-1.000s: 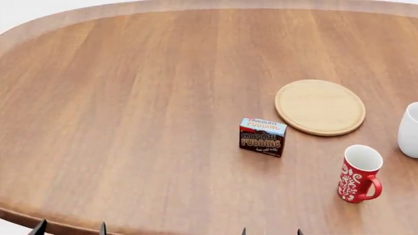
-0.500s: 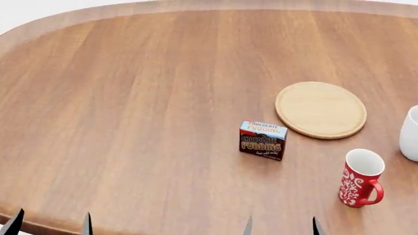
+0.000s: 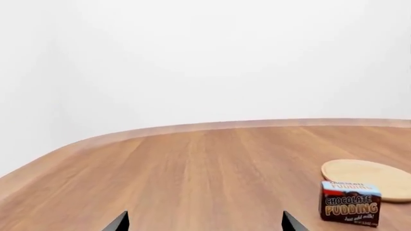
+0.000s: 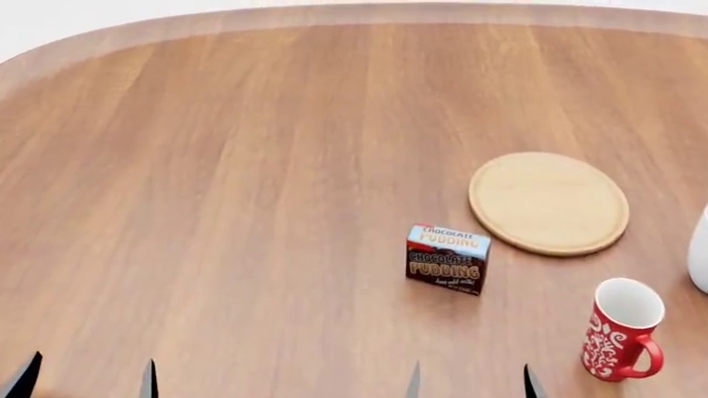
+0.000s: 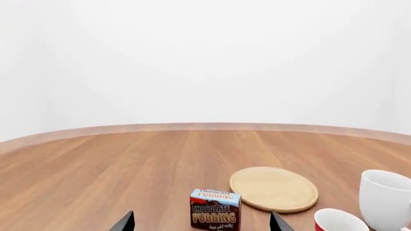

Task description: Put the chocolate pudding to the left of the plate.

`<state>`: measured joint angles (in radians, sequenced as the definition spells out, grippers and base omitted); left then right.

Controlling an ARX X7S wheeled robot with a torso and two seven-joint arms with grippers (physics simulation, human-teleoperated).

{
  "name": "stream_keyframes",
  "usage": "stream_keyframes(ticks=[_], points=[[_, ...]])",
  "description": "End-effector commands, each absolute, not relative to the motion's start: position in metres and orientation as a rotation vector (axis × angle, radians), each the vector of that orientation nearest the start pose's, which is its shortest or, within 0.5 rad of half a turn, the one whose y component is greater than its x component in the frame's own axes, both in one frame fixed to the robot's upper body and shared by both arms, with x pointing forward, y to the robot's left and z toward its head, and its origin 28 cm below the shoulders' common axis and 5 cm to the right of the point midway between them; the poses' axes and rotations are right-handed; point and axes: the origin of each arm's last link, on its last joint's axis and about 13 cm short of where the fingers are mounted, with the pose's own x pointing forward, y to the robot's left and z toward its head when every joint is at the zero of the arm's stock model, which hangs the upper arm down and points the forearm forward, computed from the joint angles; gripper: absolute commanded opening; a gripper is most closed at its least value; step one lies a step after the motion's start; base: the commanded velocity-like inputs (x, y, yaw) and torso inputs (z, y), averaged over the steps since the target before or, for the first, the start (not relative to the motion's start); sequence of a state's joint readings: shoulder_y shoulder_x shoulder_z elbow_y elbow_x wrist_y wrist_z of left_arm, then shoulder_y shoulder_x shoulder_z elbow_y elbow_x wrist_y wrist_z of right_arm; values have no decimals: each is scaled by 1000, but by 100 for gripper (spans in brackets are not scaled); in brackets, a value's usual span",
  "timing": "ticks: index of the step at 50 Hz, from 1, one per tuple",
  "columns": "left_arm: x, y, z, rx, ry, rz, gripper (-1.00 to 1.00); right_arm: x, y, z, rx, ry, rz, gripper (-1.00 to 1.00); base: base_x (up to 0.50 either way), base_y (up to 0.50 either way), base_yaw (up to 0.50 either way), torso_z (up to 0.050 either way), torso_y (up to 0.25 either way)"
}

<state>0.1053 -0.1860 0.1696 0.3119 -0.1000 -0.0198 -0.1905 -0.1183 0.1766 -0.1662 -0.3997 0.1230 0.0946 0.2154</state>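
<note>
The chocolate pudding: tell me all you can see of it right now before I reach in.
The chocolate pudding is a small rectangular carton with dark brown sides, a light blue top with a red edge, and orange-white lettering. It stands upright on the wooden table, its printed front facing the robot, near the plate on that plate's near-left side, with a narrow gap between them. Nothing touches it except the table.

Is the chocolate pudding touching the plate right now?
Apart. The head view shows a strip of bare table between the chocolate pudding and the plate.
</note>
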Motion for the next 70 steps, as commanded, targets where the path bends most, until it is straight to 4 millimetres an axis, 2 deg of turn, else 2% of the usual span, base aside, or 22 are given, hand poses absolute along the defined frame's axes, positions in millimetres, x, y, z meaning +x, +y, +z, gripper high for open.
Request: stream_keyframes(ticks=[1, 70], points=[[185, 205, 53, 33, -162, -27, 100, 180, -92, 65, 1, -159, 12, 100, 125, 0, 0, 0, 0], [184, 203, 52, 36, -158, -43, 100, 180, -89, 63, -6, -146, 43, 100, 165, 0, 0, 0, 0]])
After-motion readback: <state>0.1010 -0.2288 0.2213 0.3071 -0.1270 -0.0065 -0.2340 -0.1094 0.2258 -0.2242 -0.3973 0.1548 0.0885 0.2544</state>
